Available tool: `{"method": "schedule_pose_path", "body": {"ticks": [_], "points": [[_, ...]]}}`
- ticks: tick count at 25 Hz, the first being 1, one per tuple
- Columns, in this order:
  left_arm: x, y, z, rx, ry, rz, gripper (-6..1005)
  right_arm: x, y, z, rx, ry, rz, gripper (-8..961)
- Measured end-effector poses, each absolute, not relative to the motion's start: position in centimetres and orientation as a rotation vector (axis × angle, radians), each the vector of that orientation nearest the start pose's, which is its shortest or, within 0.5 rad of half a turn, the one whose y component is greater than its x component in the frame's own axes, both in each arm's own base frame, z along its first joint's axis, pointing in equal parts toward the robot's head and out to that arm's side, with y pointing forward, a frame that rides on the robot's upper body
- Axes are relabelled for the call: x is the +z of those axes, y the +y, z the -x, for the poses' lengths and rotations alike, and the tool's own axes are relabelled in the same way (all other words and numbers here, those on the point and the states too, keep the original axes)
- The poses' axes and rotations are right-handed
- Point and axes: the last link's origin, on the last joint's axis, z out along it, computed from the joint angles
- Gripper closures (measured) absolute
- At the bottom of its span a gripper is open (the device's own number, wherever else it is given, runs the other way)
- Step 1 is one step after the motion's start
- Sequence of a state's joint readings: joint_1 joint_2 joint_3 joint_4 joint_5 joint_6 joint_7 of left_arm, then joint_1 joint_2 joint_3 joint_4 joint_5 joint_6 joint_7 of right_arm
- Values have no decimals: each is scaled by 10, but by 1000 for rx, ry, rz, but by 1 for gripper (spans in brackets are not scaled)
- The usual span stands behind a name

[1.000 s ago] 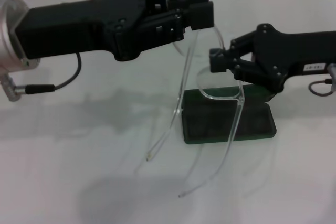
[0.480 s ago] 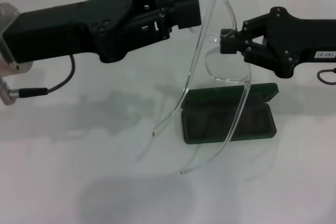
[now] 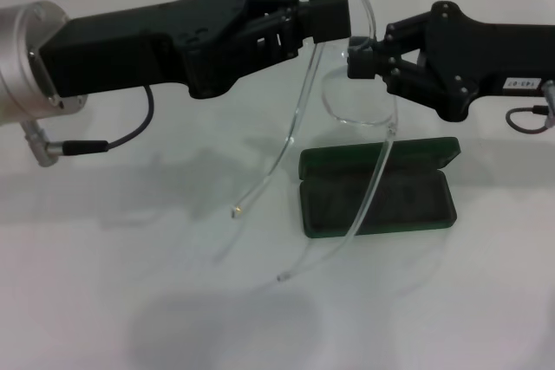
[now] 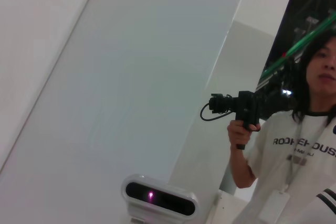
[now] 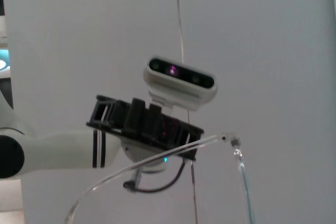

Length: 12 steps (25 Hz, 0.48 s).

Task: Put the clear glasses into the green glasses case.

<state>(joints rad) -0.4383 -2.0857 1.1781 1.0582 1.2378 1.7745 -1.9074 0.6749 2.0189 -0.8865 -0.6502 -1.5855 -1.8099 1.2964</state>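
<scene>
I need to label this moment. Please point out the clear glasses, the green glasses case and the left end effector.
clear glasses point(image 3: 379, 165): head view, on one hanging arm.
green glasses case point(image 3: 431, 210): head view, on the open lower tray.
left end effector point(image 3: 334, 15): head view, at the fingertips.

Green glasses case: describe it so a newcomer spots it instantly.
On the white table, look below the two black grippers, left and right, the right one holding the clear glasses in the air. The green glasses case lies open and flat under the right one. It is the only dark green rectangle with rounded corners, and the only thing resting on the table.
</scene>
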Motion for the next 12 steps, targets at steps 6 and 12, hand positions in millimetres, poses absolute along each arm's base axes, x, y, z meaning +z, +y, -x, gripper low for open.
{"method": "schedule_pose_path", "body": {"ticks": [6,12], "points": [[39,297,128,-1572,-587,2922,949,32,347,-155,1248,24,2824,876],[38,296,131,-1579,-586,2912,949,34,348,-151,1272,-4,2815,876]]}}
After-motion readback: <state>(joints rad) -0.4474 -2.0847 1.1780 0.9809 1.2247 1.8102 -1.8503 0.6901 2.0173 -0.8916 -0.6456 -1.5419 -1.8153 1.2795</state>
